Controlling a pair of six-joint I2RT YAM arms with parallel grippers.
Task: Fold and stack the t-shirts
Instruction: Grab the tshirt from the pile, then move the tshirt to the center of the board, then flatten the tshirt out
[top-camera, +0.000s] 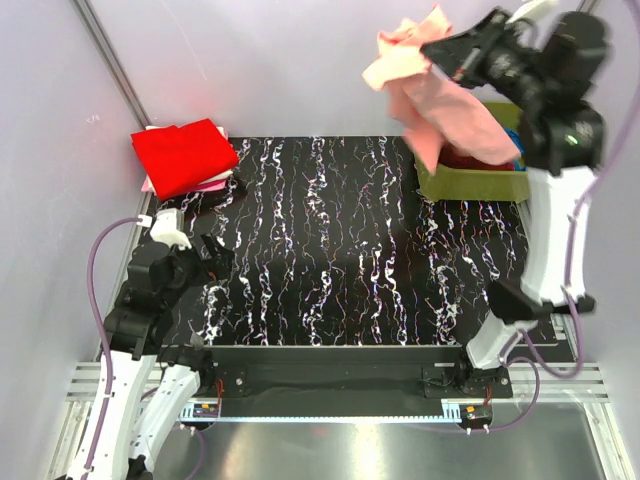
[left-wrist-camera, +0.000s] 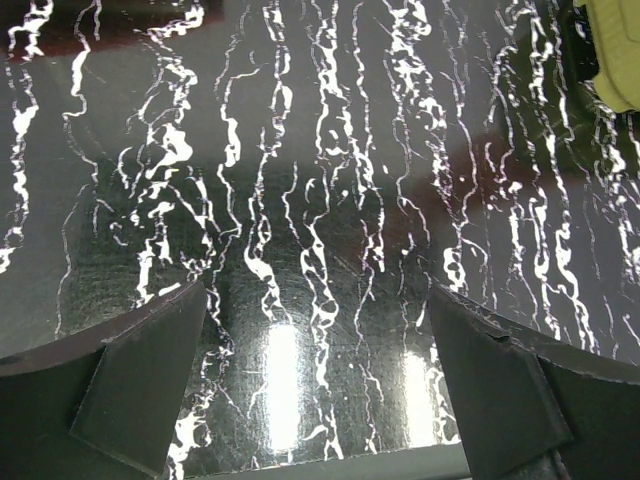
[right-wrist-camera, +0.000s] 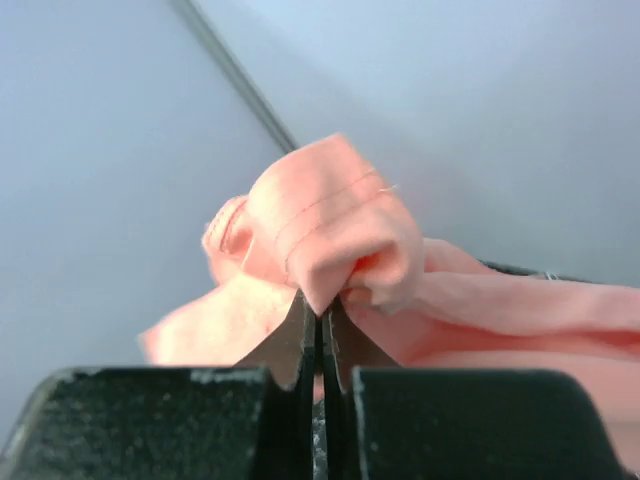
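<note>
My right gripper (top-camera: 432, 55) is shut on the salmon-pink t-shirt (top-camera: 445, 105) and holds it high above the olive-green tub (top-camera: 470, 185) at the back right; the cloth hangs in a bunch down toward the tub. In the right wrist view the shirt (right-wrist-camera: 330, 225) is pinched between the closed fingers (right-wrist-camera: 322, 320). A bright red folded t-shirt (top-camera: 185, 155) lies on a pale pink one (top-camera: 215, 184) at the back left. My left gripper (top-camera: 215, 252) is open and empty, well above the mat at the left; its view shows only bare mat between its fingers (left-wrist-camera: 140, 380).
The black white-veined mat (top-camera: 340, 250) covers the table. The tub holds more cloth, dark red (top-camera: 470, 158) and blue (top-camera: 518, 162). A corner of the tub shows in the left wrist view (left-wrist-camera: 615, 50). Grey walls enclose the back and sides.
</note>
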